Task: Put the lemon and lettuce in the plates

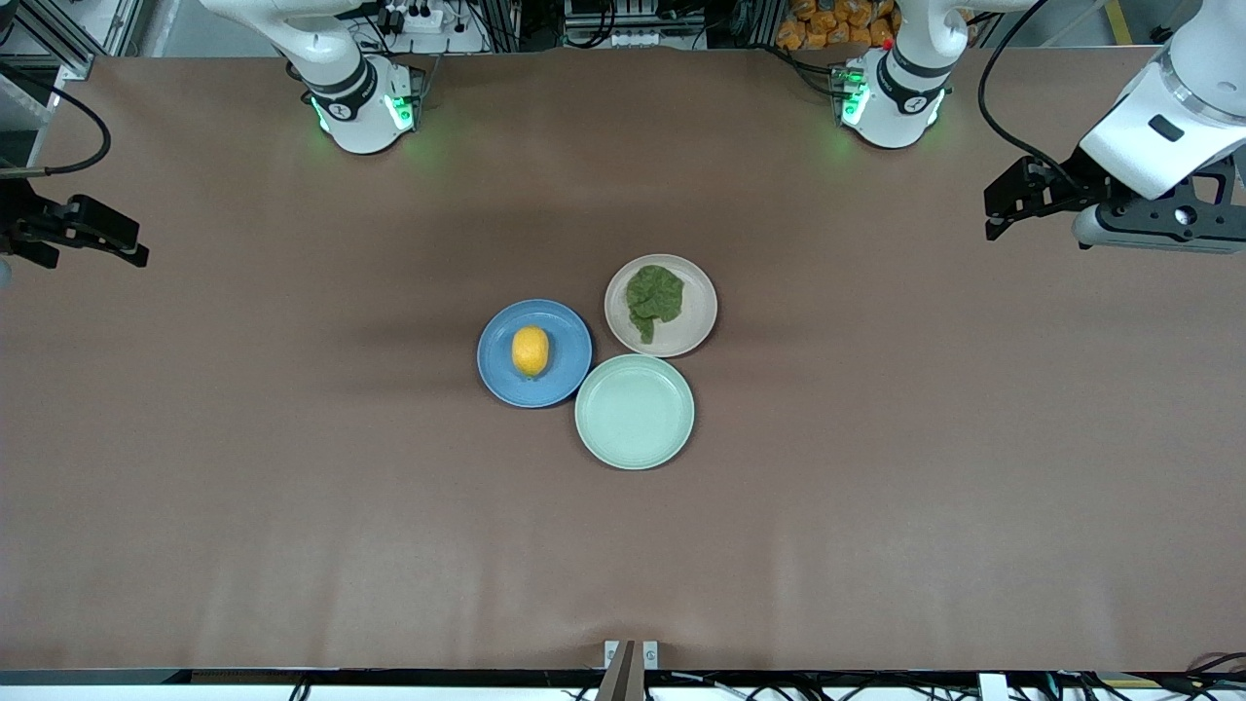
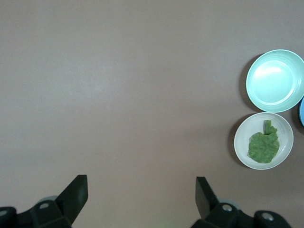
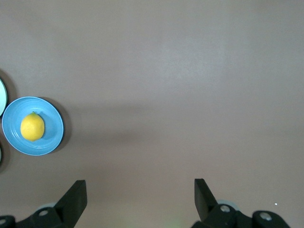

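Note:
The lemon [image 1: 531, 350] lies in the blue plate [image 1: 498, 376] at the table's middle; both also show in the right wrist view, lemon [image 3: 32, 127] in plate [image 3: 52, 137]. The lettuce [image 1: 654, 300] lies in the beige-pink plate [image 1: 699, 321], also seen in the left wrist view as lettuce [image 2: 263, 145] in plate [image 2: 285, 145]. My left gripper [image 1: 998, 209] is open and empty, up over the table's left-arm end, its own view [image 2: 141, 192] showing mostly bare table. My right gripper [image 1: 131, 251] is open and empty over the right-arm end [image 3: 140, 194].
An empty mint-green plate [image 1: 635, 412] touches both other plates and lies nearest the front camera; it also shows in the left wrist view [image 2: 275, 80]. The brown table [image 1: 292, 487] spreads wide around the plates.

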